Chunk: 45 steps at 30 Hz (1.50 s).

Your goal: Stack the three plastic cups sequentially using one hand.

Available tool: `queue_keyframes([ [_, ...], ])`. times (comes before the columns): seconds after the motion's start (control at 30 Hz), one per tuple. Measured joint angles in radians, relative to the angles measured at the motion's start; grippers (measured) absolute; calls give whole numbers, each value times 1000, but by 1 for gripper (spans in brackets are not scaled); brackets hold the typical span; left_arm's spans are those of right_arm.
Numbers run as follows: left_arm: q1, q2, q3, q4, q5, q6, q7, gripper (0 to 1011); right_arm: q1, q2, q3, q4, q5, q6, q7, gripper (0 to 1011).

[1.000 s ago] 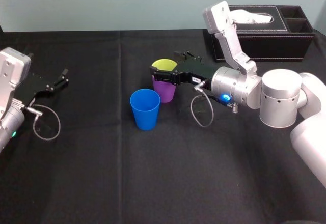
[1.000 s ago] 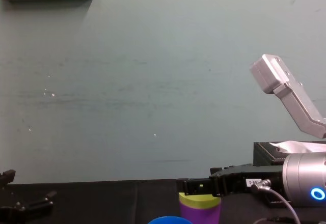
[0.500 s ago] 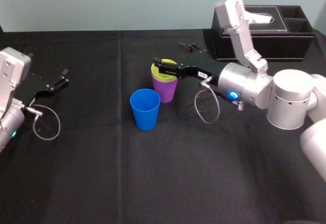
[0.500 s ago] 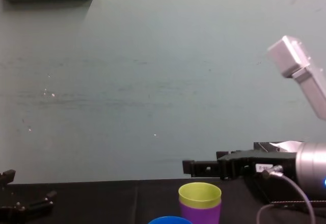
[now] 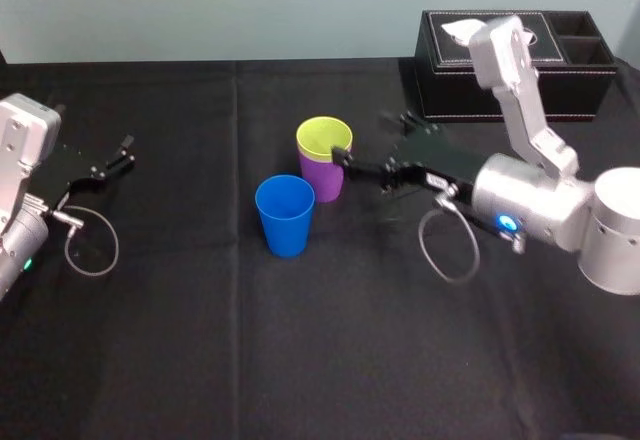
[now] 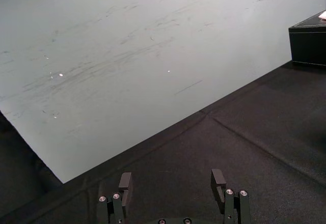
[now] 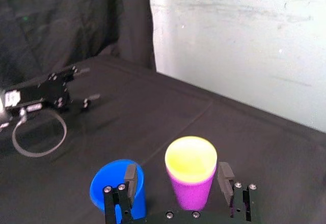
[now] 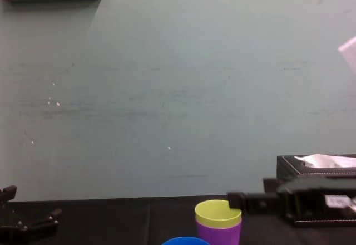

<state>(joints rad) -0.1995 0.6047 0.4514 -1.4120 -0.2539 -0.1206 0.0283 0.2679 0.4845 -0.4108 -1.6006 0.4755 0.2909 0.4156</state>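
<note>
As nested: yellow-green tapered plastic cup (image 5: 324,135) in purple plastic cup (image 5: 322,180); blue plastic cup (image 5: 285,216) at 7 o'clock.
Right end effector (image 7: 177,173): spread wide, empty, 3 o'clock of them.
Left end effector (image 6: 171,179): 9 o'clock, spread, empty.

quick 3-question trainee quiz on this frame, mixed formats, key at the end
1. True or false: the yellow-green cup sits nested inside the purple cup.
2. Which cup stands alone, unstacked? A) purple B) blue cup C) yellow-green
3. Fill in: the left gripper is parked far left; the right gripper, beside the stack, has its fingers ____.

Key: 1 true; 2 B; 3 open.
</note>
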Motion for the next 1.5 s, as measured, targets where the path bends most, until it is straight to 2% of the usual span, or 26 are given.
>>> queue_keyframes([
  [0.23,0,0,0,0,0,0,0,1010,-91,73,-6,-70,12,-20,22,1003],
  [0.4,0,0,0,0,0,0,0,1010,-127,95,-28,-86,-3,-45,33,1003],
  [0.7,0,0,0,0,0,0,0,1010,-159,105,-61,-98,-52,-70,33,1003],
  [0.8,0,0,0,0,0,0,0,1010,-163,102,-70,-100,-72,-76,32,1003],
  [1.1,0,0,0,0,0,0,0,1010,-159,59,-87,-77,-106,-90,25,1003],
  [1.5,0,0,0,0,0,0,0,1010,-116,8,-111,-16,-133,-83,40,1003],
])
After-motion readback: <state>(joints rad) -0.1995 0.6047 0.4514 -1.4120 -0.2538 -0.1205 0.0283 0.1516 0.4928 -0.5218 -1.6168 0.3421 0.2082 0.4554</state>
